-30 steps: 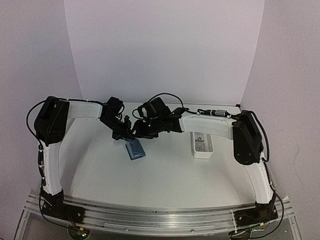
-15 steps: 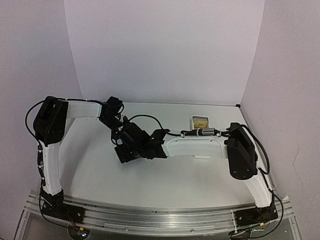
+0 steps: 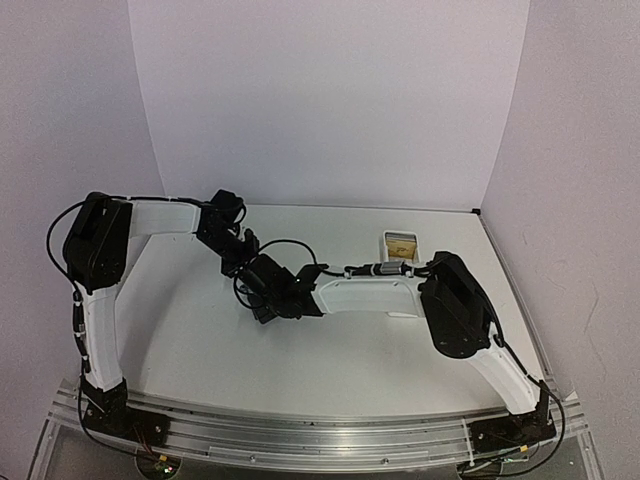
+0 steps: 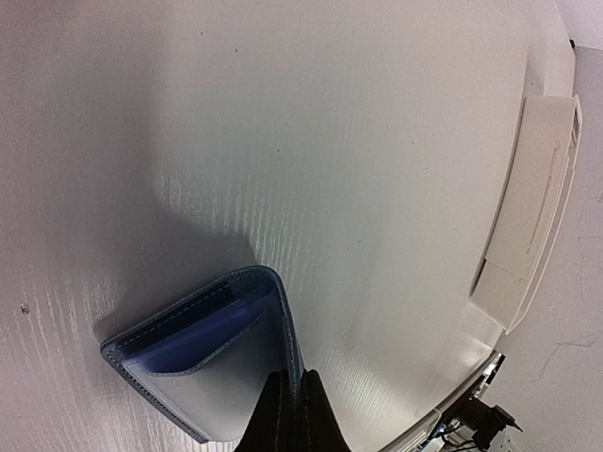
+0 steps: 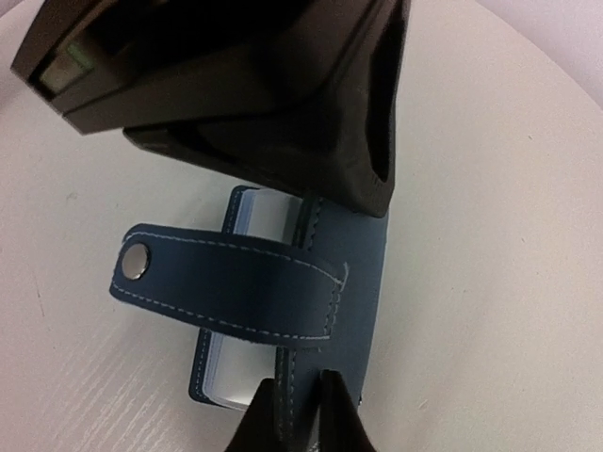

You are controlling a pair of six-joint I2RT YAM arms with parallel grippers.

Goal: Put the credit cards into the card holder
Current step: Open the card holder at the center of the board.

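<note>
Card holder, pinched by the left gripper and, at 6 o'clock, the right gripper, may slip free if they pull unevenly.

In the overhead view, the left arm reached from the left edge toward the centre, and the right arm lay folded low across the middle. The left pincer and right pincer each pinched an edge of the card holder, wrists close together.
</note>
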